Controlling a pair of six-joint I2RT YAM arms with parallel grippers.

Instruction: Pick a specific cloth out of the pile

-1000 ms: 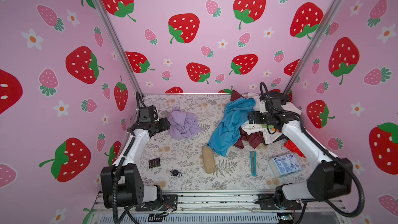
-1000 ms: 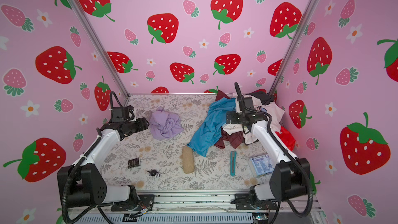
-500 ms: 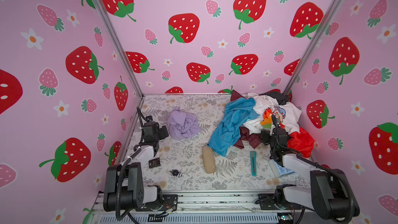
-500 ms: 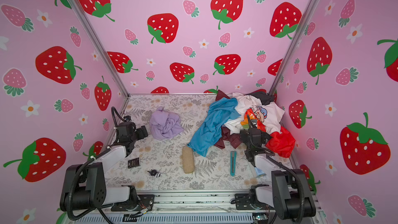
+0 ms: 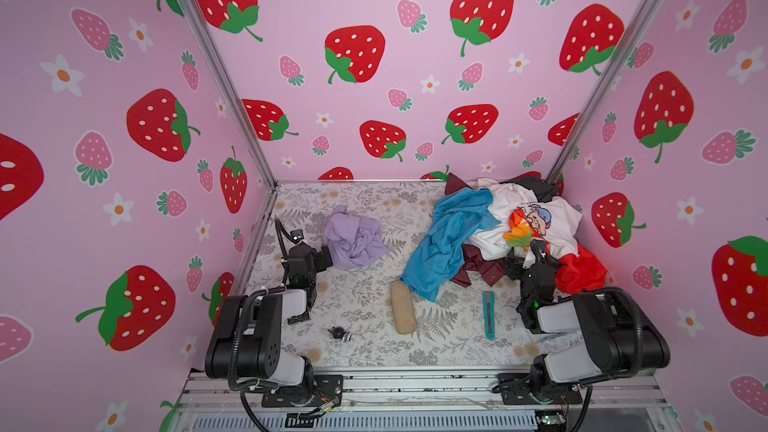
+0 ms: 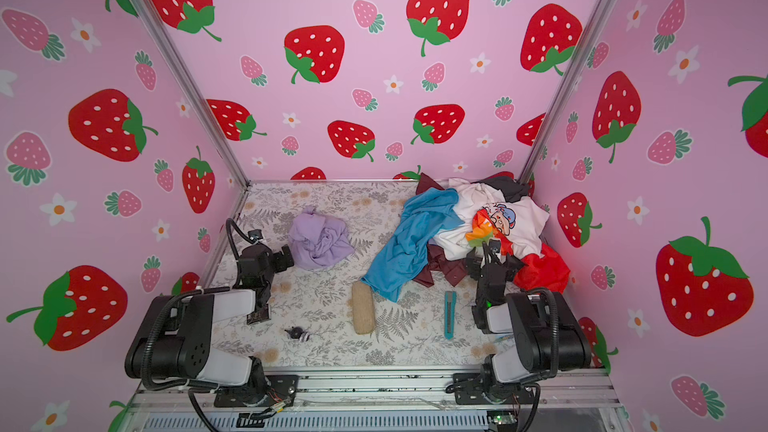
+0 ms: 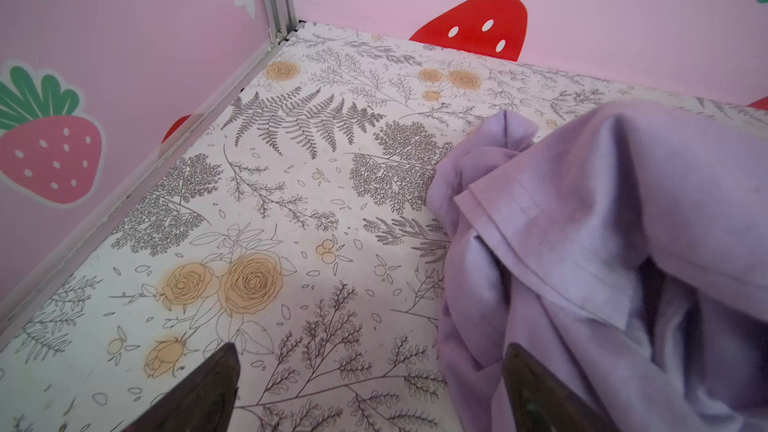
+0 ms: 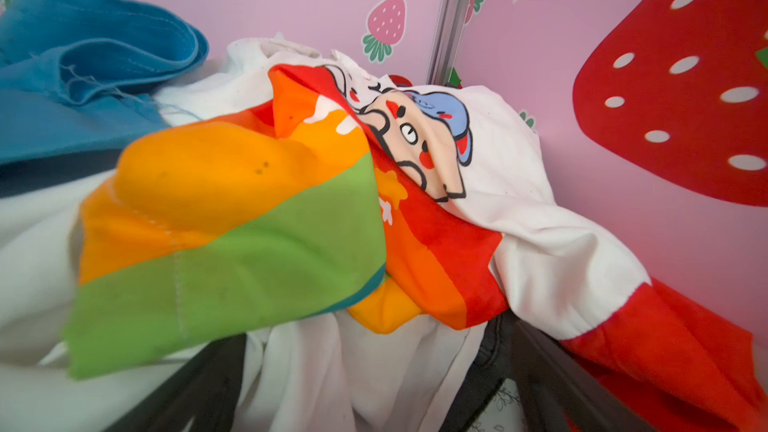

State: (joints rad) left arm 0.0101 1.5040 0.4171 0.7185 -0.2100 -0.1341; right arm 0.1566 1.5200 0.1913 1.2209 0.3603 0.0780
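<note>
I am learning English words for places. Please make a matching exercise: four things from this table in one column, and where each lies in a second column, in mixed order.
1. lavender cloth
2. blue garment
3. teal cutter
4. tan roll

A. draped down the left side of the pile in the top views
B. at the blue garment's nearest corner
C. crumpled alone beside the open left gripper
D. on bare table beside the right arm

Pairs: 1-C, 2-A, 3-D, 4-B
</note>
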